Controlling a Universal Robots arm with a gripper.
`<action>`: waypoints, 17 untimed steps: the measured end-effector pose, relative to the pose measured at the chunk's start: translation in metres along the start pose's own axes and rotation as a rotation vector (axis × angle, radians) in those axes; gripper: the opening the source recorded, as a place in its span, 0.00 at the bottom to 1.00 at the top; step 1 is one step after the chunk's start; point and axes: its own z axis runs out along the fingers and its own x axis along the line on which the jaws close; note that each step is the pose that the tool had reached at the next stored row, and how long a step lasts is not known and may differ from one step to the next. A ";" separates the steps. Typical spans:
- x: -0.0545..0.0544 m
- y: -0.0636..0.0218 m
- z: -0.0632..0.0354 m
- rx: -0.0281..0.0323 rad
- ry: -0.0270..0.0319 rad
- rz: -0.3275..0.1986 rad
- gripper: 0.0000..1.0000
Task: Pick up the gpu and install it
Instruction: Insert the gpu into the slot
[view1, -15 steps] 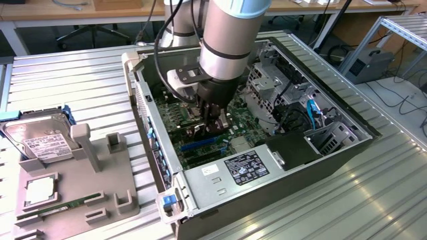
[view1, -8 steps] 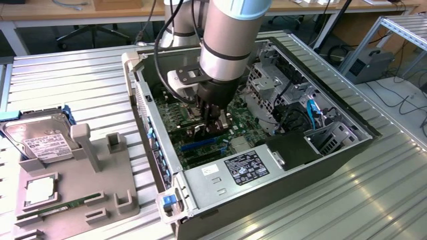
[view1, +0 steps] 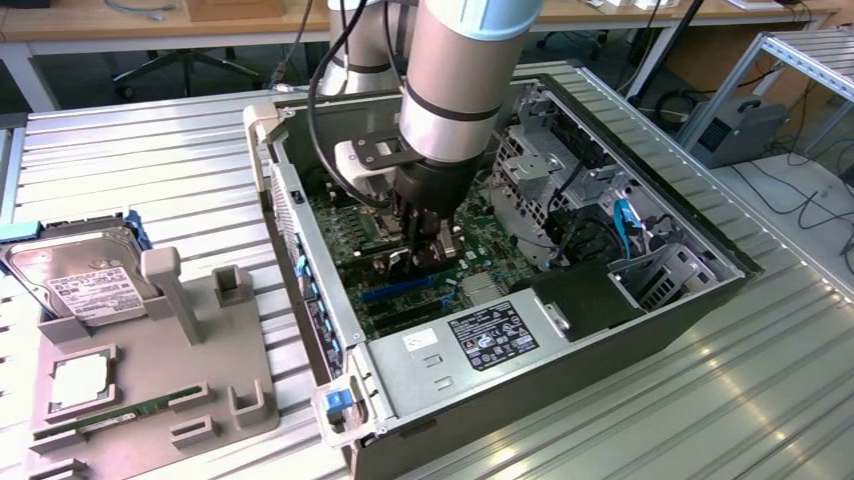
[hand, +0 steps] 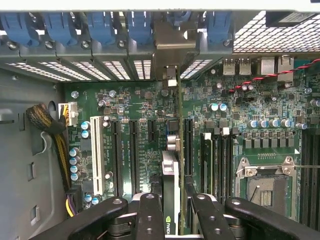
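Note:
The open computer case (view1: 320, 300) lies on its side on the metal table, with the green motherboard (hand: 235, 100) facing up. My gripper (view1: 420, 245) reaches down into the case over the expansion slots. In the wrist view its black fingers (hand: 150, 215) are shut on the gpu (hand: 171, 165), seen edge-on as a thin upright card between them. The card runs along a long slot toward the case's rear wall, and its silver bracket (hand: 172, 42) sits at the slot openings there. I cannot tell whether the card's lower edge is seated in the slot.
A grey fixture (view1: 200, 380) at the exterior view's left holds a silver hard drive (view1: 87, 285), a processor chip (view1: 80, 382) and a green memory stick (view1: 120, 412). Inside the case are a power supply (view1: 487, 335), blue slot latches (hand: 100, 27), a cable bundle (hand: 50, 127) and the processor socket (hand: 262, 187).

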 end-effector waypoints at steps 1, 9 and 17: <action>0.000 0.0000 0.0001 0.0000 0.0020 0.000 0.27; 0.000 0.0000 0.0004 0.0000 0.0058 0.000 0.27; 0.000 0.0000 0.0022 0.0000 0.0057 0.000 0.27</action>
